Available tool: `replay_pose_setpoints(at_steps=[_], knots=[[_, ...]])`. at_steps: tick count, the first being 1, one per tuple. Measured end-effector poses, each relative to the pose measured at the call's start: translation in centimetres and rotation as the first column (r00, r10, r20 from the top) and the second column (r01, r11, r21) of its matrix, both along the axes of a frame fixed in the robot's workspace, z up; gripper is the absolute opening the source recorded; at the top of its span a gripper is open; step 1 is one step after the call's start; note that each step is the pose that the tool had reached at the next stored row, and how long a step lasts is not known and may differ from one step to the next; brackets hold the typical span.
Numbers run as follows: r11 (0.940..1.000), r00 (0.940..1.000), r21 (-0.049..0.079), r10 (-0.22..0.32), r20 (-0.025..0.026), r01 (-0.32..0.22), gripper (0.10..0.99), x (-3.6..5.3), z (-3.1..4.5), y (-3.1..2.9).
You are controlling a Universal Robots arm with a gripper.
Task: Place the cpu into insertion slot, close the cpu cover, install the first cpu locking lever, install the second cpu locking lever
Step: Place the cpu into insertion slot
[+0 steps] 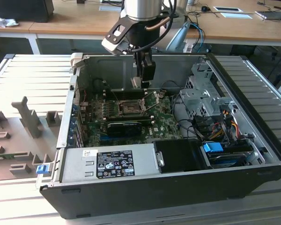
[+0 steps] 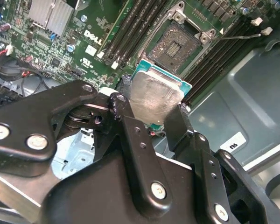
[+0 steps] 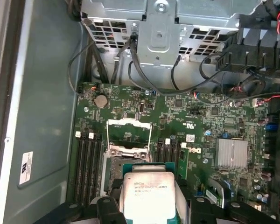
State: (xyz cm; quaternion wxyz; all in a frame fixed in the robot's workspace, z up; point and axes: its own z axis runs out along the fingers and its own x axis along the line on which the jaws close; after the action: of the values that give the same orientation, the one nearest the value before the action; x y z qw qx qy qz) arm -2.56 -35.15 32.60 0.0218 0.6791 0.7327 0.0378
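Open computer case [image 1: 145, 187] is lying on its side on a slatted grey table [image 1: 33, 70]; a grey power supply [image 1: 110, 164] is sitting along the case's near edge in the exterior view, and a metal drive cage [image 1: 201, 93] is standing toward the exterior view's right; the green circuit board [image 1: 131, 119] is covering the case floor between them. The arm [image 1: 143, 9] is reaching down into the case from above; the gripper [image 1: 144, 80] is hanging over the board, near the insertion slot [image 1: 130, 109] but clear of it. In the second wrist view the gripper [image 2: 154, 102] is clamping the cpu [image 2: 158, 91] by two opposite edges, one black finger [image 2: 126, 114] pressing on each side. The cpu is riding in the air, pale metal face showing, not seated. The insertion slot [image 2: 177, 44] is lying bare just beyond the chip, dark centre exposed. In the first wrist view the cpu [image 3: 147, 193] is overlapping one edge of the insertion slot [image 3: 111, 165]; the cpu cover [image 3: 129, 122] is standing raised off the socket, board showing through its cut-out middle. A finned silver heat sink [image 3: 231, 153] is sitting well apart from the socket on the same board.
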Motion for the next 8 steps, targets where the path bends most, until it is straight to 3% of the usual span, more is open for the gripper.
replay_pose_setpoints(at_steps=[8], knots=[[0.9995, 0.9995, 0.000, -0.030, 0.0001, 0.030, 0.529, -0.18, -1.85, 0.02]])
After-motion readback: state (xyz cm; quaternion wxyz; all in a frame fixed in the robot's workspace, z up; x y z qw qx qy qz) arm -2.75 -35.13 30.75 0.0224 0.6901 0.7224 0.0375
